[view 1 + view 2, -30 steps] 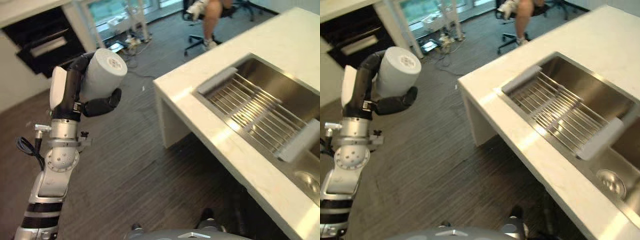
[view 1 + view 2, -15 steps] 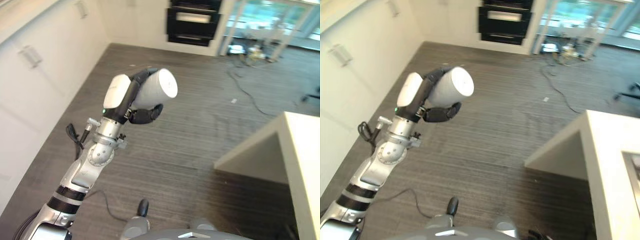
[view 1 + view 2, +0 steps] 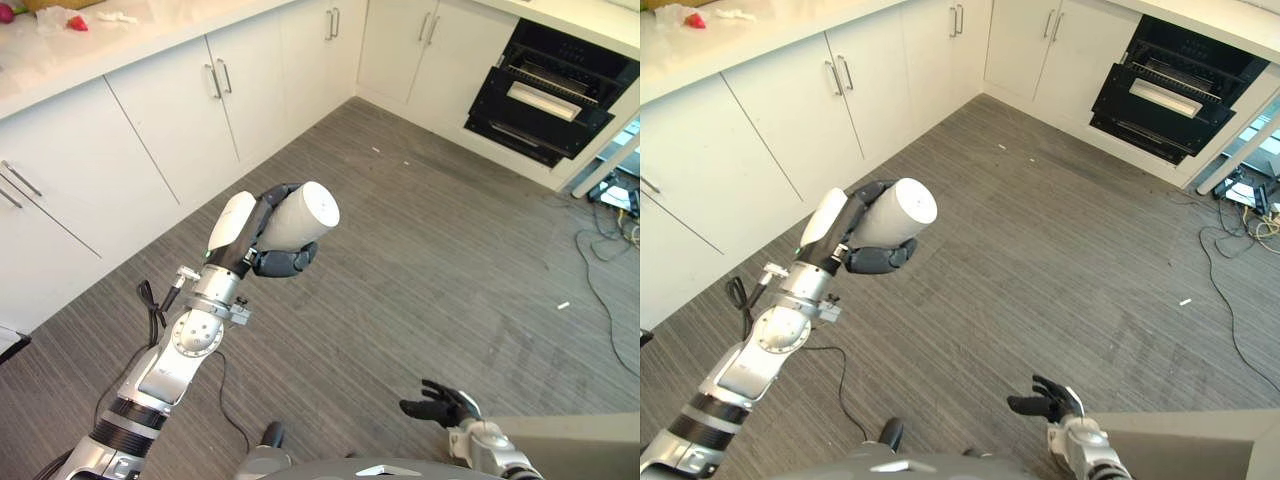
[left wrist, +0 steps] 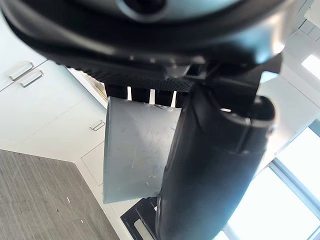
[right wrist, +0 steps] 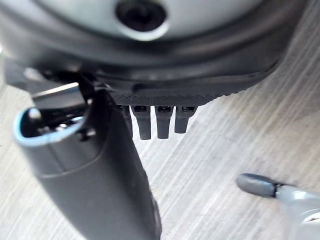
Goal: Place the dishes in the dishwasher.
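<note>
A pale grey cup lies on its side in my left hand, held up above the wood floor, with the fingers and thumb curled round it. The left wrist view shows the same cup between the fingers and the thumb. My right hand hangs low near the bottom edge, its fingers relaxed and holding nothing. A black built-in appliance with racks showing stands in the far cabinet run, well away from both hands.
White base cabinets run along the left under a pale countertop with small items on it. Cables trail over the floor at the right. A pale counter corner lies beside my right hand.
The camera has swung left: the island counter has mostly left the view and the cabinets and black appliance now show. The cup stays in my left hand. My right hand has come into view.
</note>
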### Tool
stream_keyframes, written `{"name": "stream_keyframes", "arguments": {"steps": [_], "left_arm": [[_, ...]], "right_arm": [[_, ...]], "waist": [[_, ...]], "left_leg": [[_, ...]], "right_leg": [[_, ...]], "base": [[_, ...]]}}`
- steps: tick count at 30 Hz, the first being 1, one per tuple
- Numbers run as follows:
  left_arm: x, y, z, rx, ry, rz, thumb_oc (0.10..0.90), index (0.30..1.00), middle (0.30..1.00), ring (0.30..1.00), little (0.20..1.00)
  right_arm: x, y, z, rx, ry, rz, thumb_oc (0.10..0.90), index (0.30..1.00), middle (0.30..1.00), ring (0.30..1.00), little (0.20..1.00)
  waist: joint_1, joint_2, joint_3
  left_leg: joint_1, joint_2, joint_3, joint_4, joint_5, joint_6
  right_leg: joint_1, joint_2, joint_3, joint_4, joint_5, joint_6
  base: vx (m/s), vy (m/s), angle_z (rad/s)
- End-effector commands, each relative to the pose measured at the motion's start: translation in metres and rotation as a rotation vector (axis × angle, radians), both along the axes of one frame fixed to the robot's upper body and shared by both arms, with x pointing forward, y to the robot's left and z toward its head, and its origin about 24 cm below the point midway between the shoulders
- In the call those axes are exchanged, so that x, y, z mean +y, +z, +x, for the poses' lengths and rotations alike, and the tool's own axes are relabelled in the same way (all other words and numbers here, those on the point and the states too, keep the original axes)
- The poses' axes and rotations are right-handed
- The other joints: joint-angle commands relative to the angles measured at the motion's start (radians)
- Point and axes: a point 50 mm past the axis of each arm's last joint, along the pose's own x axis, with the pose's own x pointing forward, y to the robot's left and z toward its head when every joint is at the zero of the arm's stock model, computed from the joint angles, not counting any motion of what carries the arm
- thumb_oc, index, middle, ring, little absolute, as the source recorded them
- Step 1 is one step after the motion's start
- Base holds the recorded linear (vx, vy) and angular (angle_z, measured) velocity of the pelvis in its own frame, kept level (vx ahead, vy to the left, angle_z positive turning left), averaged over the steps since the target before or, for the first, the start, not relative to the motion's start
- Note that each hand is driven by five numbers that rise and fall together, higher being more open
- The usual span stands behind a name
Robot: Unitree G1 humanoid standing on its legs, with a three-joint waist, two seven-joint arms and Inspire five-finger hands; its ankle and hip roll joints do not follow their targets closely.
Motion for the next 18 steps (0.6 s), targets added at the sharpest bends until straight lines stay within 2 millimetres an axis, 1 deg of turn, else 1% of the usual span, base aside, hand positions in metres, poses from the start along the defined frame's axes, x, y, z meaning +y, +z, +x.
{"name": "stream_keyframes", "arguments": {"steps": [1,2,3,4,5,6,7,8,10,13,15,18], "left_arm": [[-0.004,0.063,0.006,-0.304,-0.055,-0.05,0.4,0.3,0.3,0.3,0.3],[-0.002,0.062,0.006,-0.298,-0.05,-0.043,0.4,0.3,0.3,0.3,0.3],[-0.009,0.061,0.007,-0.288,-0.083,-0.064,0.4,0.3,0.3,0.3,0.3],[-0.005,0.058,0.005,-0.278,-0.064,-0.083,0.4,0.3,0.3,0.3,0.3],[-0.001,0.058,0.004,-0.28,-0.049,-0.102,0.4,0.3,0.3,0.3,0.3],[0.003,0.057,0.003,-0.28,-0.032,-0.106,0.4,0.3,0.3,0.3,0.3],[0.004,0.056,0.002,-0.28,-0.02,-0.102,0.4,0.3,0.3,0.3,0.3],[0.006,0.051,0.002,-0.269,-0.005,-0.094,0.4,0.3,0.3,0.3,0.3],[0.006,0.051,0.002,-0.269,-0.005,-0.094,0.4,0.3,0.3,0.3,0.3],[0.003,0.05,0.003,-0.265,-0.012,-0.085,0.4,0.3,0.3,0.3,0.3],[0.001,0.049,0.004,-0.262,-0.017,-0.09,0.4,0.3,0.3,0.3,0.3],[0.0,0.05,0.003,-0.266,-0.024,-0.096,0.4,0.3,0.3,0.3,0.3]], "right_arm": [[-0.013,0.001,-0.009,-0.006,-0.001,-0.047,0.8,0.9,0.9,0.9,0.9],[-0.013,0.002,-0.009,-0.009,0.005,-0.047,0.8,0.9,0.9,0.9,0.9],[-0.002,-0.002,0.004,0.015,-0.021,-0.082,0.8,0.9,0.9,0.9,0.9],[0.001,-0.01,-0.012,0.075,-0.048,-0.067,0.8,0.9,0.9,0.9,0.9],[0.004,-0.015,-0.024,0.114,-0.043,-0.06,0.8,0.9,0.9,0.9,0.9],[0.006,-0.018,-0.032,0.137,-0.045,-0.054,0.8,0.9,0.9,0.9,0.9],[0.006,-0.019,-0.036,0.149,-0.042,-0.058,0.8,0.9,0.9,0.9,0.9],[0.006,-0.021,-0.043,0.173,-0.042,-0.06,0.8,0.9,0.9,0.9,0.9],[0.006,-0.021,-0.044,0.173,-0.042,-0.06,0.8,0.9,0.9,0.9,0.9],[-0.001,-0.025,-0.062,0.237,-0.075,-0.077,0.8,0.9,0.9,0.9,0.9],[-0.004,-0.026,-0.068,0.261,-0.089,-0.083,0.8,0.9,0.9,0.9,0.9],[-0.007,-0.027,-0.071,0.279,-0.094,-0.092,0.8,0.9,0.9,0.9,0.9]], "waist": [[-0.027,-0.03,-0.035],[-0.028,-0.029,-0.037],[-0.011,-0.02,-0.043],[-0.009,-0.008,-0.049],[-0.016,-0.002,-0.054],[-0.024,0.005,-0.058],[-0.031,0.009,-0.061],[-0.049,0.016,-0.066],[-0.047,0.017,-0.066],[-0.073,0.023,-0.078],[-0.082,0.023,-0.083],[-0.085,0.025,-0.086]], "left_leg": [[0.008,-0.021,0.073,0.009,-0.08,-0.021],[0.009,-0.018,0.088,0.007,-0.08,-0.022],[0.01,-0.019,0.089,0.005,-0.082,-0.02],[0.012,-0.02,0.094,0.003,-0.082,-0.017],[0.015,-0.02,0.107,0.001,-0.084,-0.016],[0.02,-0.017,0.122,0.001,-0.087,-0.014],[0.025,-0.016,0.133,0.001,-0.089,-0.013],[0.033,-0.014,0.149,0.001,-0.091,-0.012],[0.033,-0.013,0.15,0.001,-0.092,-0.012],[0.037,-0.012,0.159,0.001,-0.095,-0.014],[0.038,-0.012,0.16,0.001,-0.098,-0.013],[0.042,-0.01,0.16,0.001,-0.1,-0.012]], "right_leg": [[-0.052,-0.053,0.03,0.011,0.068,0.093],[-0.057,-0.054,0.037,0.011,0.071,0.093],[-0.059,-0.056,0.034,0.011,0.07,0.094],[-0.061,-0.056,0.036,0.011,0.071,0.096],[-0.063,-0.056,0.044,0.011,0.07,0.098],[-0.064,-0.056,0.056,0.011,0.072,0.097],[-0.065,-0.056,0.066,0.011,0.073,0.097],[-0.069,-0.056,0.082,0.011,0.077,0.096],[-0.07,-0.055,0.084,0.011,0.077,0.096],[-0.071,-0.053,0.098,0.011,0.077,0.095],[-0.071,-0.052,0.103,0.011,0.075,0.094],[-0.068,-0.05,0.107,0.011,0.073,0.092]], "base": [[0.0,-0.036,-0.43],[0.01,-0.031,-0.56],[0.02,0.013,-0.48],[0.04,0.042,-0.46],[0.03,0.053,-0.46],[0.02,0.055,-0.37],[0.02,0.054,-0.51],[0.02,0.037,-0.6],[0.01,0.015,-0.51],[0.01,0.009,-0.3],[0.0,0.0,-0.19],[0.0,0.001,-0.08]]}}
